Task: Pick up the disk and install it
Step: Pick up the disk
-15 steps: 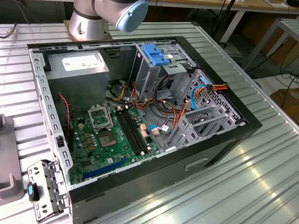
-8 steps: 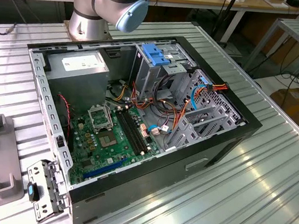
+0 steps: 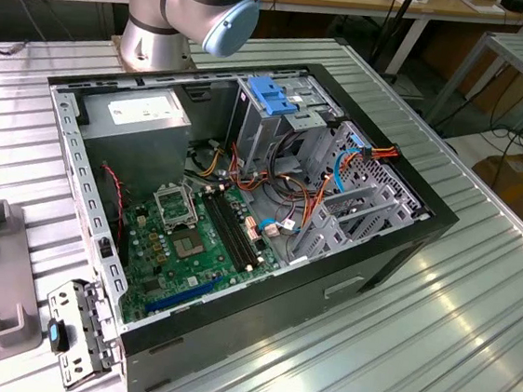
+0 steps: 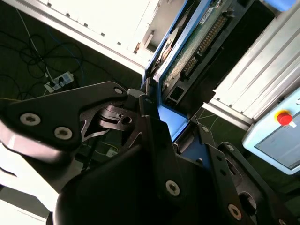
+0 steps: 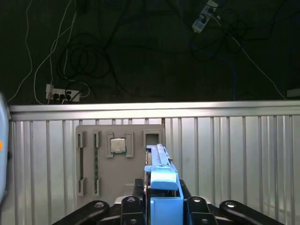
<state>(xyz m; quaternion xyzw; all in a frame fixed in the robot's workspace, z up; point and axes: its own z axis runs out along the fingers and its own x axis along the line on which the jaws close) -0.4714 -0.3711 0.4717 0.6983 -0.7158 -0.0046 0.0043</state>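
- While the pincer [image 5: 164,199] is clenched on the disk [image 5: 161,171] by its blue rails, disk sits edge-on, lifted over the bench [image 5: 243,159] near the grey parts tray [image 5: 88,154].
- Judgement: grip must stay firm, with rails square to the drive cage [image 3: 254,130] and clear of the cables [image 3: 293,176].

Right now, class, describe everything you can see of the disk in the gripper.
The disk is a flat drive. In the second wrist view its underside shows: a green circuit board with a row of connector pins, edged by blue plastic rails. The gripper is shut on its blue-railed end, holding it edge-on, with the ribbed metal table behind it in the first wrist view.
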